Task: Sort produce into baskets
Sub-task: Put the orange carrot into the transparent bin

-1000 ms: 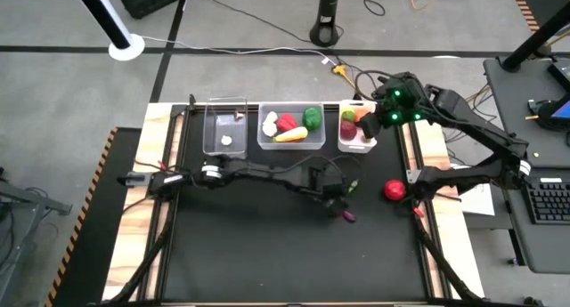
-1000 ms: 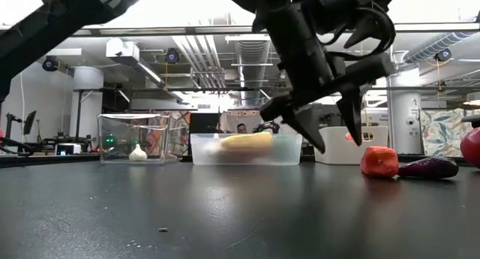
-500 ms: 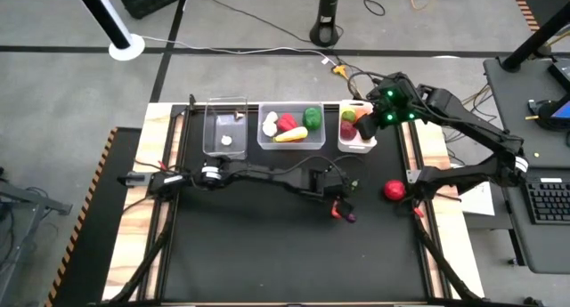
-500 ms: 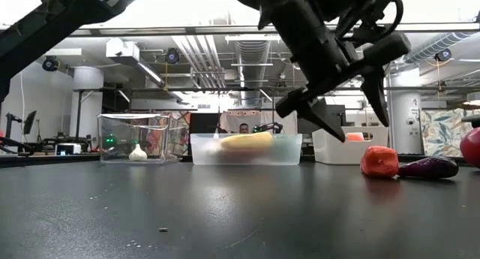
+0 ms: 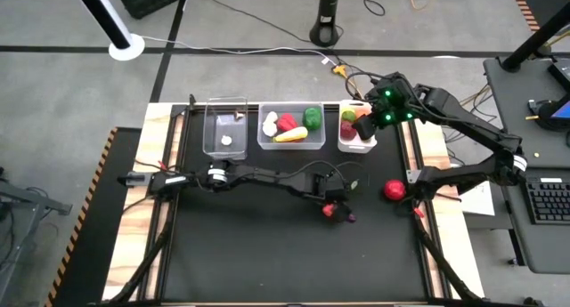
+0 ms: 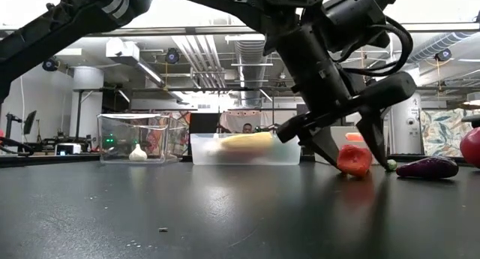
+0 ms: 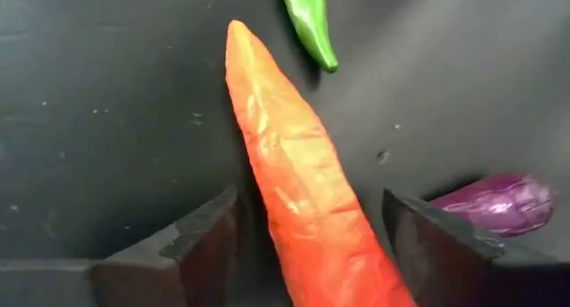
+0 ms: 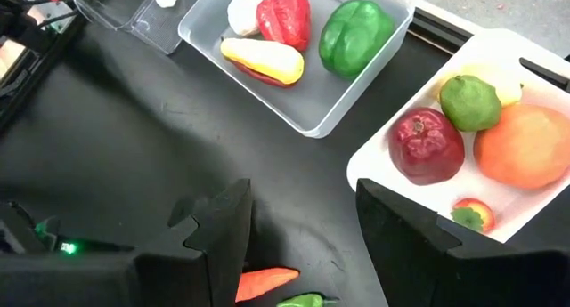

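Produce (image 8: 356,37) fills wider clear basket (image 8: 307,120).

carrot (image 7: 303,209): matt, rough orange | chili (image 7: 309,22): glossy green | tabletop (image 5: 249,254): matt black | wide bin (image 8: 312,111): translucent plastic

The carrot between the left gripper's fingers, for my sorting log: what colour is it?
Orange, seen best in the left wrist view: carrot.

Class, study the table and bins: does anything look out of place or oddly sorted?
Four pieces lie loose on the mat, not binned: an orange carrot between the left tool's open fingers, a green chilli, a purple eggplant and a red fruit. Nothing looks spilled or damaged.
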Tool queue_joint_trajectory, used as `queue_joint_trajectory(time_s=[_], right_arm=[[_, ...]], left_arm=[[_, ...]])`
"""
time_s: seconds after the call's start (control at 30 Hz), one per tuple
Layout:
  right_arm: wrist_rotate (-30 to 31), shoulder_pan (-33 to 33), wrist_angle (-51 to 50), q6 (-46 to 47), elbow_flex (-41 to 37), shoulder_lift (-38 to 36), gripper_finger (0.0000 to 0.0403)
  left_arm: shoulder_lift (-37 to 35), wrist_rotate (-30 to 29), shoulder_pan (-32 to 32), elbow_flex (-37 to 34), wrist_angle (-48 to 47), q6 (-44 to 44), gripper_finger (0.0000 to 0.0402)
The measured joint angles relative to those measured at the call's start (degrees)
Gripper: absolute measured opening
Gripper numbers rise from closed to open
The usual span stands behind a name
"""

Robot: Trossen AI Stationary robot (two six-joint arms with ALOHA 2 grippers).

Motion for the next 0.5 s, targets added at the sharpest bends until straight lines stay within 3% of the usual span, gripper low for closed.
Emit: queue_joint_trajectory(time_s=[0.17, 0.33, 0.5], right_arm=[[0.0, 0.0, 0.0, 0.1, 0.0, 0.0, 0.0194], [0.0, 0.0, 0.0, 0.5, 0.0, 0.0, 0.0194], [0.0, 0.0, -0.2, 0.6, 0.0, -0.1, 0.0194]], left_arm=[[-0.3, -0.4, 0.0, 0.3, -1.9, 2.6, 0.0171], [-0.3, 0.2, -0.1, 4.0, -10.1, 6.3, 0.0073], [-4.2, -1.8, -0.3, 4.7, -17.5, 11.8, 0.0069]])
